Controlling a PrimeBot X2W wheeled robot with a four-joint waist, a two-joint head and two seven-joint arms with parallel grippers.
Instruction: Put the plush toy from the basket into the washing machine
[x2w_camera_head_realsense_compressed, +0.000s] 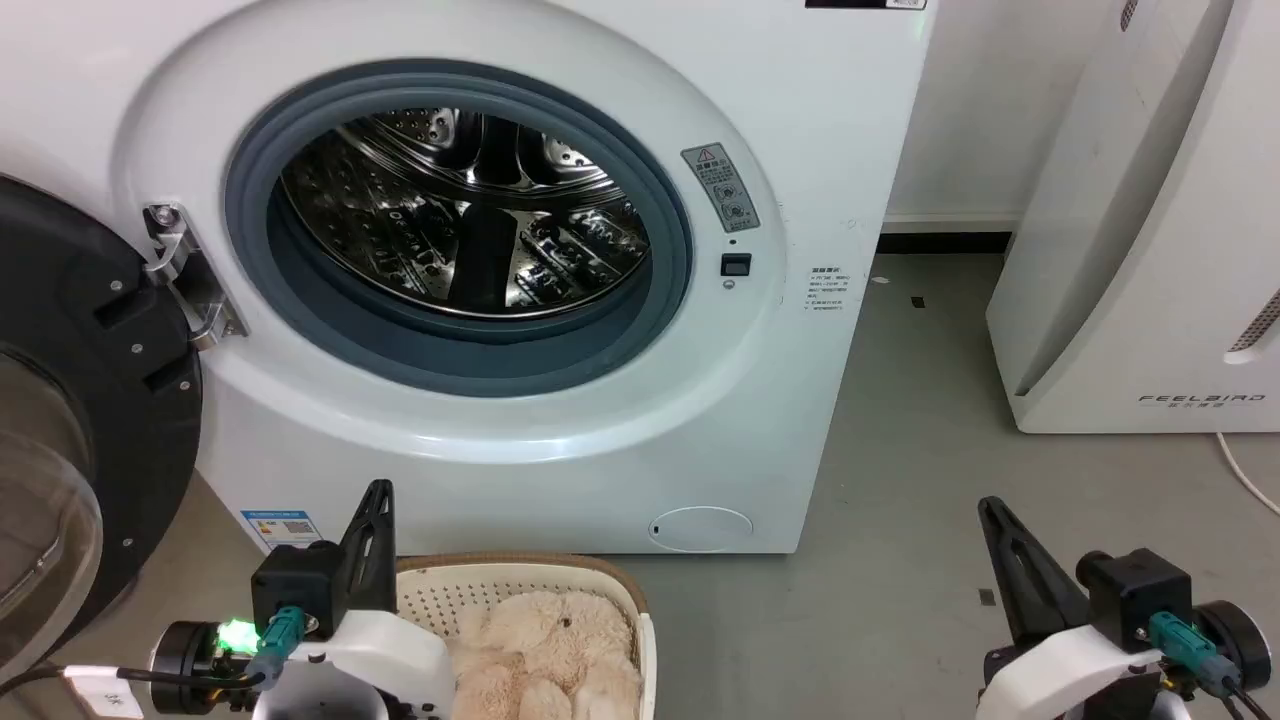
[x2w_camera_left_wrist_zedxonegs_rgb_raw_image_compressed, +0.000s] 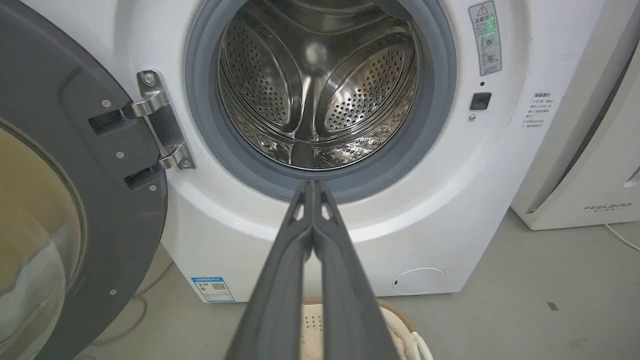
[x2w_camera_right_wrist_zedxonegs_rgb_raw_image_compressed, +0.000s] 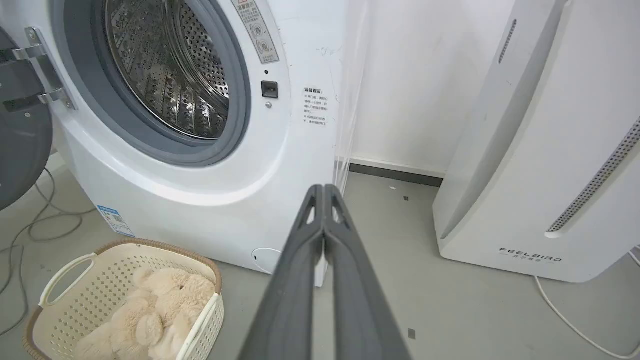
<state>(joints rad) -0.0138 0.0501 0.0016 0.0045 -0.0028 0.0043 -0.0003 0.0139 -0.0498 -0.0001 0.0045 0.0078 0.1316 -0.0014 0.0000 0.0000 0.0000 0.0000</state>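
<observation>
The washing machine (x2w_camera_head_realsense_compressed: 560, 480) stands front-on, and everything else is placed from it. Its black-framed glass door (x2w_camera_head_realsense_compressed: 90, 400) is swung fully open on the hinge at the left of the porthole. The grey gasket (x2w_camera_head_realsense_compressed: 470, 345) rings a steel drum (x2w_camera_head_realsense_compressed: 460, 210) that looks bare, with nothing lying in the part that can be seen. To the right of the machine, across a strip of grey floor (x2w_camera_head_realsense_compressed: 900, 520), stands a white slanted appliance (x2w_camera_head_realsense_compressed: 1130, 250).

The basket (x2w_camera_head_realsense_compressed: 520, 572) sits on the floor directly in front of the machine's lower panel, below the porthole and close to the panel. The plush toy (x2w_camera_head_realsense_compressed: 545, 640) lies heaped inside the basket, filling much of it, and nothing is touching the toy.

The left hand (x2w_camera_left_wrist_zedxonegs_rgb_raw_image_compressed: 312, 187) is raised just in front of the machine, above the near-left side of the basket. Its two fingers are pressed together and empty, and in its own wrist view they point at the lower lip of the porthole. The right hand (x2w_camera_right_wrist_zedxonegs_rgb_raw_image_compressed: 324, 189) is off past the machine's right front corner, also with fingers together and holding nothing, well away from the basket.

As I judge it, only the groundwork is in place: door open, drum free, toy within reach. The whole transfer is left, namely opening a hand, taking the toy, lifting it over the gasket and letting it go in the drum.
</observation>
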